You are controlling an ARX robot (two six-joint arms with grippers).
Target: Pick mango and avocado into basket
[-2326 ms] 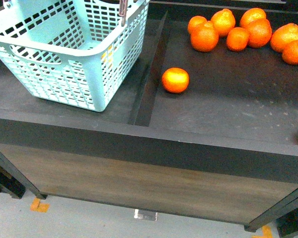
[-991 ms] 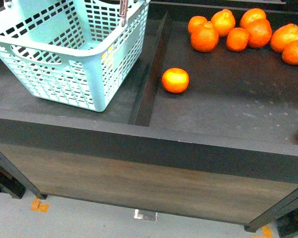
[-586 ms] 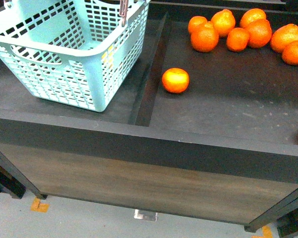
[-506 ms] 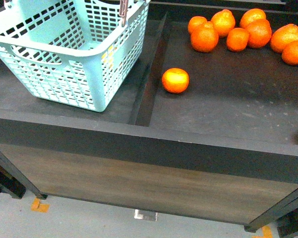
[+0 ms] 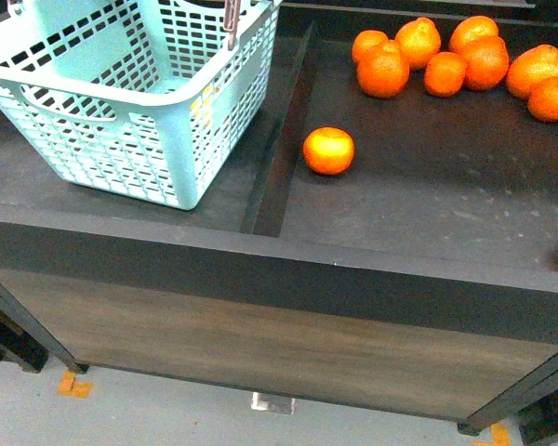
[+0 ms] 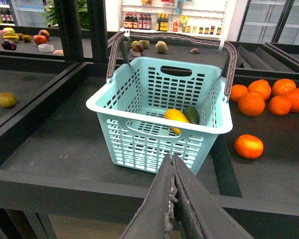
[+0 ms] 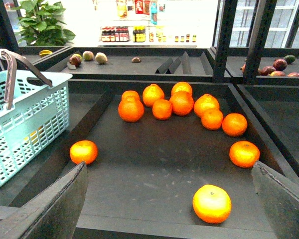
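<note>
Left wrist view: mango [image 6: 176, 117] and avocado [image 6: 192, 115] sit inside the basket [image 6: 159, 117] on a dark shelf [image 6: 65, 149], store fridges behind. Left gripper [image 6: 172, 209] pinched closed, right gripper [image 7: 169, 199] spread wide, both empty.

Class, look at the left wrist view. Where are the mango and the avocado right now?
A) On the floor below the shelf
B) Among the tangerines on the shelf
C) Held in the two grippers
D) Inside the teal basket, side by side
D: the left wrist view shows the mango and the avocado lying together on the floor of the basket.
</note>
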